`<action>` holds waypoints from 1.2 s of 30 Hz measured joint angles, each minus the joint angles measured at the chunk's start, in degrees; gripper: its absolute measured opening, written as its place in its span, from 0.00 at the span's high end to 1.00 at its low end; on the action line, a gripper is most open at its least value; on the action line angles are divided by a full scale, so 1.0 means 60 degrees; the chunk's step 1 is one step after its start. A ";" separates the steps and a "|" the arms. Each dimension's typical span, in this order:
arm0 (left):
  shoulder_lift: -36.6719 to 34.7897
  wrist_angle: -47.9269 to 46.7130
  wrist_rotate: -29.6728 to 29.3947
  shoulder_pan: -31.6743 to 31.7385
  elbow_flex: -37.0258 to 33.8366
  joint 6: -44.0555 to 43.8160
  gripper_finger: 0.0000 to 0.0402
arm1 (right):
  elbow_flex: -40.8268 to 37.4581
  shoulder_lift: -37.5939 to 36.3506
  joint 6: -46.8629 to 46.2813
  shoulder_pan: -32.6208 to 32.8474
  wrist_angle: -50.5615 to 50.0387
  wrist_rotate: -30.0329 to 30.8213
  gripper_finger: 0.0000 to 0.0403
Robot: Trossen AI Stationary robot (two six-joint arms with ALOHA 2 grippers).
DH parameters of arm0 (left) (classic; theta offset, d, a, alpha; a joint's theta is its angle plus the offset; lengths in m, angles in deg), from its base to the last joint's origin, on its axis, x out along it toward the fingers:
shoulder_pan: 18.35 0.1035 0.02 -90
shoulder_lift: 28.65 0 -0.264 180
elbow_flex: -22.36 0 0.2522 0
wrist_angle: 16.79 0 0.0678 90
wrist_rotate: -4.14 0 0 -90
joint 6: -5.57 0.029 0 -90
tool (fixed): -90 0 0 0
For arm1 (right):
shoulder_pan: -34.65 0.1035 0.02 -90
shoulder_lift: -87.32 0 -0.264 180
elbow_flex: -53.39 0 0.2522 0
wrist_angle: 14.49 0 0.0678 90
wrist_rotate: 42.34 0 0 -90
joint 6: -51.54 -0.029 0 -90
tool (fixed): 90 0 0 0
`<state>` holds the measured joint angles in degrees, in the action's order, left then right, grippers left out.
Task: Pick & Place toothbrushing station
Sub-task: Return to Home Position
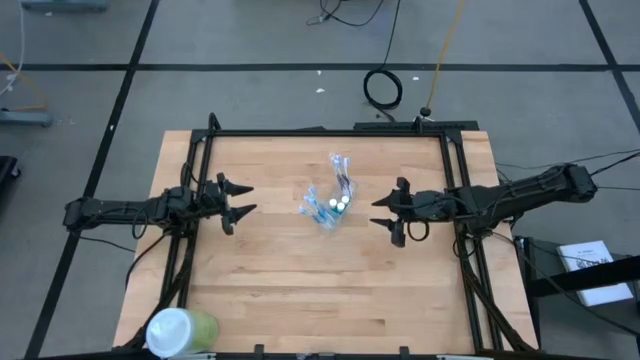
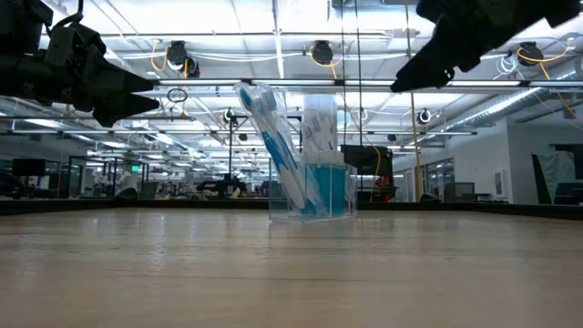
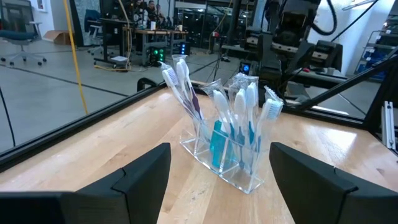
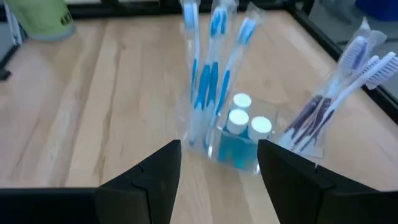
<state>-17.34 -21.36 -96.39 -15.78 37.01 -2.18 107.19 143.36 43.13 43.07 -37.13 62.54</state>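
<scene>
The toothbrushing station (image 1: 330, 205) is a clear plastic holder standing on its base near the middle of the wooden table. Several blue-and-white wrapped toothbrushes (image 3: 239, 109) stand in it, and some lean outward (image 4: 339, 87). Three white-capped teal tubes (image 4: 242, 119) stand in one compartment. My left gripper (image 1: 250, 198) hovers open to the holder's left, pointing level at it. My right gripper (image 1: 374, 211) hovers open to its right, higher up (image 2: 401, 84) and tipped slightly down. Neither touches the holder.
A green cup with a white lid (image 1: 180, 330) stands at the table's near left corner, also seen in the right wrist view (image 4: 40, 15). Black frame rails (image 1: 330, 132) run along the table's far edge and sides. Bare wood surrounds the holder.
</scene>
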 joint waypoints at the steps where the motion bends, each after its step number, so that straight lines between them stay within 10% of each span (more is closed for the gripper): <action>1: 0.0000 0.0000 0.0000 0.0000 -0.0004 0.0000 0.30 | -0.0250 -0.0107 -0.0007 -0.0003 0.0323 0.0000 0.49; 19: 0.0000 -0.0002 0.0000 0.0001 0.0000 0.0000 0.30 | -0.5171 -0.3366 -0.0077 -0.0938 0.6691 -0.3016 0.49; 36: -0.0003 0.0000 0.0000 0.0000 0.0000 0.0000 0.30 | -0.5977 -0.5937 0.0336 -0.1092 0.6426 -0.3785 0.49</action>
<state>-17.36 -21.36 -96.39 -15.78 37.01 -2.18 71.33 107.74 45.15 36.52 1.43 39.83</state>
